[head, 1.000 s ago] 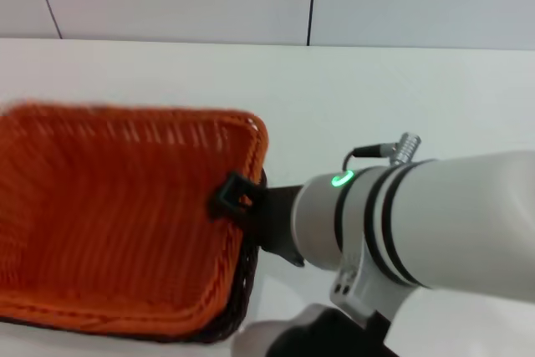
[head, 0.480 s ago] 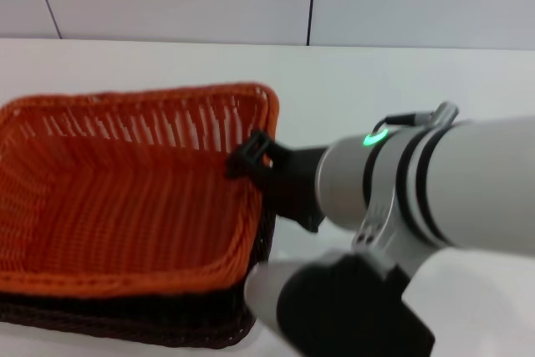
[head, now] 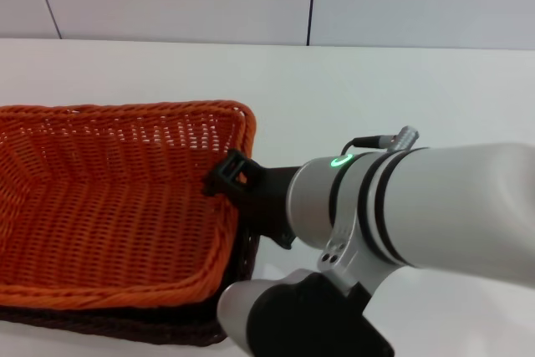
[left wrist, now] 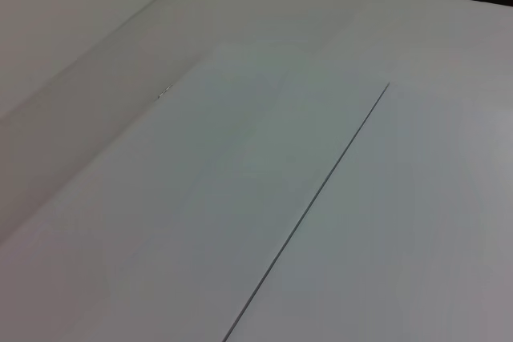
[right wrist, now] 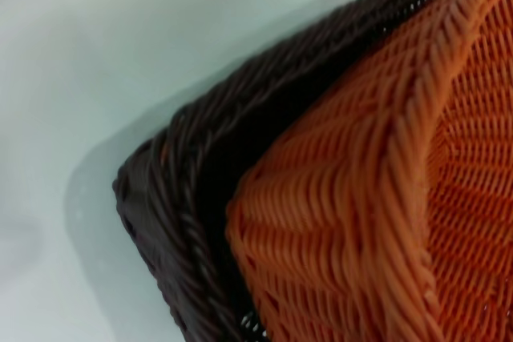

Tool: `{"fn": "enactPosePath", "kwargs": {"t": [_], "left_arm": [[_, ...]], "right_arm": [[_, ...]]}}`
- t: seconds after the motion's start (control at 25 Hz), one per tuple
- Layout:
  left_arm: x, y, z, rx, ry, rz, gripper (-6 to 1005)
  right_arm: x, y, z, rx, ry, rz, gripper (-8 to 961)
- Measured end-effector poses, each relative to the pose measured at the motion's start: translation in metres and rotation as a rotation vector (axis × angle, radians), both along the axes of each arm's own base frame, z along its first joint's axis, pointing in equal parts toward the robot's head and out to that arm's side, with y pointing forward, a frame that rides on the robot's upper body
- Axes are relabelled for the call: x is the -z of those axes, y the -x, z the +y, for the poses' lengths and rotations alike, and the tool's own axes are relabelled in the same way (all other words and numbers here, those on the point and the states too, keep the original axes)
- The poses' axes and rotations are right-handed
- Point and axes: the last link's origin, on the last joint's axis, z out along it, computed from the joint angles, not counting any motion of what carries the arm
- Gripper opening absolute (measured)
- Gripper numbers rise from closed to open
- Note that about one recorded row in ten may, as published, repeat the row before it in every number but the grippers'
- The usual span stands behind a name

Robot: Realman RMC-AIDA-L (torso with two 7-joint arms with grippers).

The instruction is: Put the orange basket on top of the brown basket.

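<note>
The orange basket (head: 109,215) is tilted over the brown basket (head: 150,328), whose dark rim shows only along the near edge and the right side. My right gripper (head: 230,180) sits at the orange basket's right rim, with a black finger over the rim on the inner side, part open. The right wrist view shows one corner close up, with the orange basket (right wrist: 385,198) raised above the brown basket (right wrist: 200,174). The left gripper is out of view.
The baskets rest on a white table (head: 376,89) with a white panelled wall behind. My right arm's big white forearm (head: 435,215) fills the lower right of the head view. The left wrist view shows only a plain white surface (left wrist: 256,198).
The orange basket, tilted and raised at its right end before, is still tilted over the brown basket. My right gripper moved only slightly.
</note>
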Motion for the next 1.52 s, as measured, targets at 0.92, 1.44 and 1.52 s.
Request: {"fn": "enactPosePath", "kwargs": {"t": [0.92, 1.44, 1.52], "left_arm": [[-0.003, 0.002, -0.014, 0.018, -0.008, 0.005, 782], [-0.001, 0.003, -0.009, 0.034, 0.050, -0.014, 781], [-0.002, 0.003, -0.009, 0.038, 0.056, -0.013, 781]], "right_arm": [[-0.010, 0.017, -0.009, 0.140, -0.029, 0.075, 570], [-0.039, 0.011, 0.027, 0.441, -0.188, 0.213, 596], [-0.041, 0.011, 0.030, 0.455, -0.198, 0.229, 596]]}}
